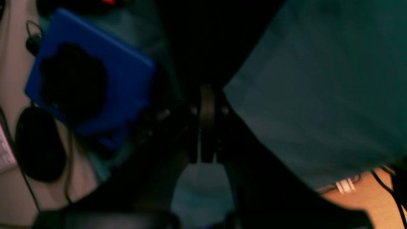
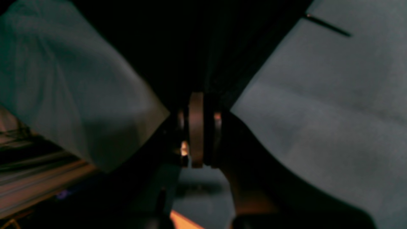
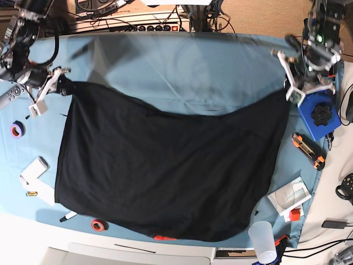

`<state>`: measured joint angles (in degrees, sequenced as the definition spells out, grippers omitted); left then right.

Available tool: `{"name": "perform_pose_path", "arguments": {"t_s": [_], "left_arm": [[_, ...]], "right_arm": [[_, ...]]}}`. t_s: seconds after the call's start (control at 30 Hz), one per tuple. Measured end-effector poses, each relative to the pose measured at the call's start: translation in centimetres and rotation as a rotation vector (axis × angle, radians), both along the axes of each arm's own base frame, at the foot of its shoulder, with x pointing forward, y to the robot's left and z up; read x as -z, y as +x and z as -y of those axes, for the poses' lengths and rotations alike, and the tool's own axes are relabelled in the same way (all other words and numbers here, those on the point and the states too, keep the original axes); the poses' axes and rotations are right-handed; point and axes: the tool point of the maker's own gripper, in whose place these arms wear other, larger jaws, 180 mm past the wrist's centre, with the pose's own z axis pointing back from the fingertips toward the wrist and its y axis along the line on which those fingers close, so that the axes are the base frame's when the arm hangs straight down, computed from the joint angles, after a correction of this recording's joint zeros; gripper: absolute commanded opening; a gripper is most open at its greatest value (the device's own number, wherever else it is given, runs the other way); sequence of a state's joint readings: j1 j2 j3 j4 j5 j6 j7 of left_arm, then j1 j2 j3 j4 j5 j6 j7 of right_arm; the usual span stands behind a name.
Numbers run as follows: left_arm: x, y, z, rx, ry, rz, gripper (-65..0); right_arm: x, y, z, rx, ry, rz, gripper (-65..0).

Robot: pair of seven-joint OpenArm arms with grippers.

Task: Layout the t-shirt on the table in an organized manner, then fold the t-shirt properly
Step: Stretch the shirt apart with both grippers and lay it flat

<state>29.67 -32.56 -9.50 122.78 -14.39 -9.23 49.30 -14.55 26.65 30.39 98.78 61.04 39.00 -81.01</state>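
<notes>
The black t-shirt (image 3: 165, 176) lies spread across the blue-covered surface (image 3: 182, 66), its far edge sagging between two raised corners. The right hand (image 3: 65, 85) is clenched on the far left corner, and the left hand (image 3: 290, 91) is clenched on the far right corner.

The t-shirt (image 3: 165, 171) lies spread across the middle of the table (image 3: 182, 66).
</notes>
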Motion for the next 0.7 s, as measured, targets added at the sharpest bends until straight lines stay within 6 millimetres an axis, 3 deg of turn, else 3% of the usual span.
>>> {"name": "perform_pose_path", "arguments": {"t_s": [0.1, 0.4, 0.7], "left_arm": [[0.4, -1.9, 0.6, 0.015, -0.005, -0.040, -65.0], [1.2, -6.3, 1.3, 0.035, -0.007, -0.146, -65.0], [0.9, -10.2, 2.0, 0.064, 0.013, -0.230, -65.0]], "right_arm": [[-0.7, -0.8, 0.9, 0.024, -0.019, 0.015, -65.0], [-2.8, -5.1, 7.0, 0.220, -0.061, 0.041, -65.0], [-2.7, -8.1, 7.8, 0.254, -0.050, -0.006, -65.0]]}}
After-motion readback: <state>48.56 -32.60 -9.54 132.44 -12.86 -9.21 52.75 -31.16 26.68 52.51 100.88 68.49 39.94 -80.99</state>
